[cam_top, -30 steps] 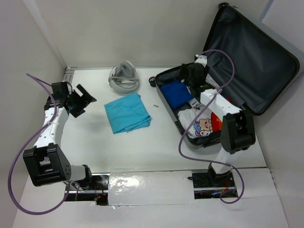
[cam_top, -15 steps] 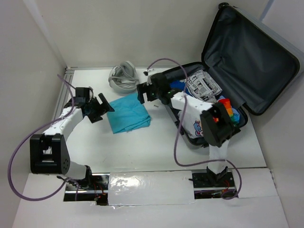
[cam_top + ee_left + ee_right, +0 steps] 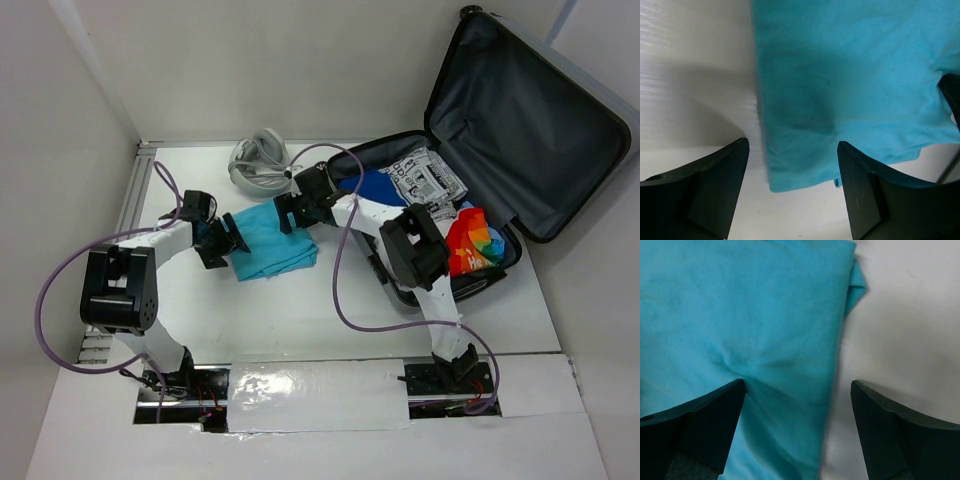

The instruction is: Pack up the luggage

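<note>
Since the cloth [image 3: 268,240] is floppy, my guess is both arms are going for it together, one per side, so it lifts flat instead of bunching up. It lies mid-counter, a bit toward the far edge.

The left gripper [image 3: 792,150] is spread wide over the cloth's left edge, with the hem sitting between its fingers and nothing pinched. The right gripper [image 3: 797,387] is also wide apart at the cloth's far right corner. One finger is down on the fabric, where a crease shows, and the other is over bare counter.

The luggage [image 3: 530,130] sits open in the far right corner, lid leaning back against the wall, with a few things already inside. A grey coil [image 3: 260,160] waits by the far edge.
</note>
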`<state>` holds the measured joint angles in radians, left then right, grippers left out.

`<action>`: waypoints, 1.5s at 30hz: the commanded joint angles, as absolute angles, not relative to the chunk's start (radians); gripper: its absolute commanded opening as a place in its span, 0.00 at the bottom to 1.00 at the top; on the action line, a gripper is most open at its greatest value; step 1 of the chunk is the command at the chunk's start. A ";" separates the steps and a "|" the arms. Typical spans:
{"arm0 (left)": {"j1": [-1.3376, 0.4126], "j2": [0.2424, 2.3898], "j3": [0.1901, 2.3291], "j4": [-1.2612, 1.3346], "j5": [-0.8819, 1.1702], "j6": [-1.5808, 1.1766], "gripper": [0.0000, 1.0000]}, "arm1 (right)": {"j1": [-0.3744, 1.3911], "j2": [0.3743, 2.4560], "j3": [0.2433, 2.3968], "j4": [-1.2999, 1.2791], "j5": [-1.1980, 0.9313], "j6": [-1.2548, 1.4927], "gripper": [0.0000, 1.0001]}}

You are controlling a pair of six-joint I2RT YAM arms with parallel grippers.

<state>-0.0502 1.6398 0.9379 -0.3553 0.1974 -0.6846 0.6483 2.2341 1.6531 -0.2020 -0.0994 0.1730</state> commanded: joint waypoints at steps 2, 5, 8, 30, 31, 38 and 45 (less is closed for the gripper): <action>-0.061 1.675 0.966 -0.293 0.204 -0.675 0.82 | 0.680 2.278 1.680 -0.233 -0.083 0.187 0.91; -0.061 1.686 0.966 -0.293 0.204 -0.675 0.82 | 0.680 2.264 1.657 -0.224 -0.094 0.196 0.88; -0.061 1.695 0.966 -0.293 0.204 -0.675 0.80 | 0.680 2.231 1.606 -0.197 -0.171 0.196 0.80; -0.071 1.681 0.948 -0.293 0.195 -0.675 0.79 | 0.615 2.117 1.416 0.159 -0.433 0.420 0.00; -0.071 1.681 0.948 -0.293 0.186 -0.675 0.79 | 0.615 2.117 1.407 0.160 -0.448 0.420 0.00; -0.071 1.596 0.948 -0.347 0.134 -0.676 0.88 | 0.638 1.970 1.428 0.020 -0.315 0.277 0.00; -0.071 1.418 0.948 -0.371 0.114 -0.686 1.00 | 0.686 1.893 1.540 -0.365 -0.150 0.219 0.00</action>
<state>-0.0647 1.4872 0.9421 -0.3641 0.1375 -0.6857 0.6735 1.9671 1.5082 -0.1944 -0.2325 0.2600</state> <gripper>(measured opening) 0.998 0.031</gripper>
